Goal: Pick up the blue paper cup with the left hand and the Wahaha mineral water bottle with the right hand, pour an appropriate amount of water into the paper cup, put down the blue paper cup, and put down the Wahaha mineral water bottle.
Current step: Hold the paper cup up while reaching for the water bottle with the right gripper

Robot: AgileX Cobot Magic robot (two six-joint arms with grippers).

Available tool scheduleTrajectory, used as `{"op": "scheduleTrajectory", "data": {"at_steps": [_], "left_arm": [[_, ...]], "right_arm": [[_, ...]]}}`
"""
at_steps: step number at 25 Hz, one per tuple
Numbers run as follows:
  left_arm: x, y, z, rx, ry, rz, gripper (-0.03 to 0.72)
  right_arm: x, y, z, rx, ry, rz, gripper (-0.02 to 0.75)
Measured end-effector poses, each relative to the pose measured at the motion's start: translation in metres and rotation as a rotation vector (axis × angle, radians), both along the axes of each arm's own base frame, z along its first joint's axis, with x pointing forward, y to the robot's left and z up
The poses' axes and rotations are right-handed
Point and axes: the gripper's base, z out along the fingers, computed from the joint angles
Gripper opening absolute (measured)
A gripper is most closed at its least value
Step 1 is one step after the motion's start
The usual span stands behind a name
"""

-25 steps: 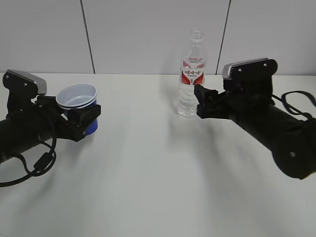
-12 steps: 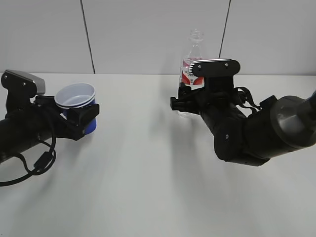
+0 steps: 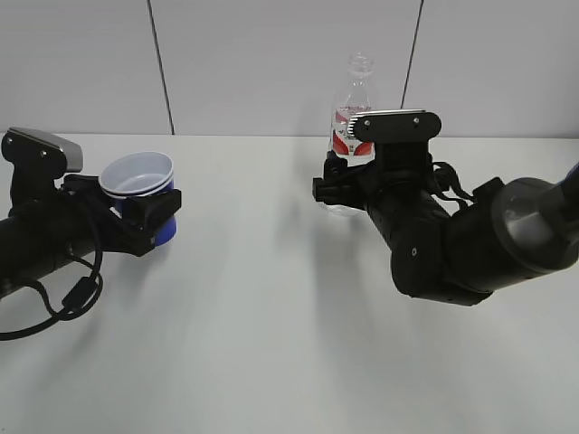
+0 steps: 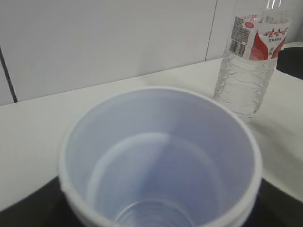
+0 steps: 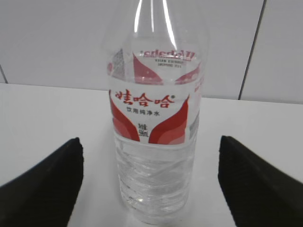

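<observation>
The blue paper cup is held upright in my left gripper, lifted off the table at the left. In the left wrist view its white, empty inside fills the frame. The Wahaha mineral water bottle stands uncapped on the table at the back, mostly hidden behind my right arm. In the right wrist view the bottle stands centred in front of my right gripper, whose black fingers are wide open either side, not touching it. Water fills its lower part.
The white table runs to a grey panelled wall just behind the bottle. The bottle also shows at the right in the left wrist view. A black cable loops under my left arm.
My right arm swung from the bottle's right side to in front of it, facing it, one second ago; since half a second ago it has barely moved. The left gripper and cup stayed still.
</observation>
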Motion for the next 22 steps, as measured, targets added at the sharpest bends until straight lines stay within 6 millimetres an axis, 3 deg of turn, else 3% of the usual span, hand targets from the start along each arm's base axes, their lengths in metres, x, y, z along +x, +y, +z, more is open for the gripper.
{"op": "scheduleTrajectory", "data": {"at_steps": [6,22], "left_arm": [[0.0,0.0,0.0,0.0,0.0,0.0,0.54],[0.0,0.0,0.0,0.0,0.0,0.0,0.54]], "right_arm": [[0.006,-0.008,0.0,0.015,-0.009,0.007,0.679],[0.03,-0.002,-0.014,0.028,-0.003,0.019,0.679]]}}
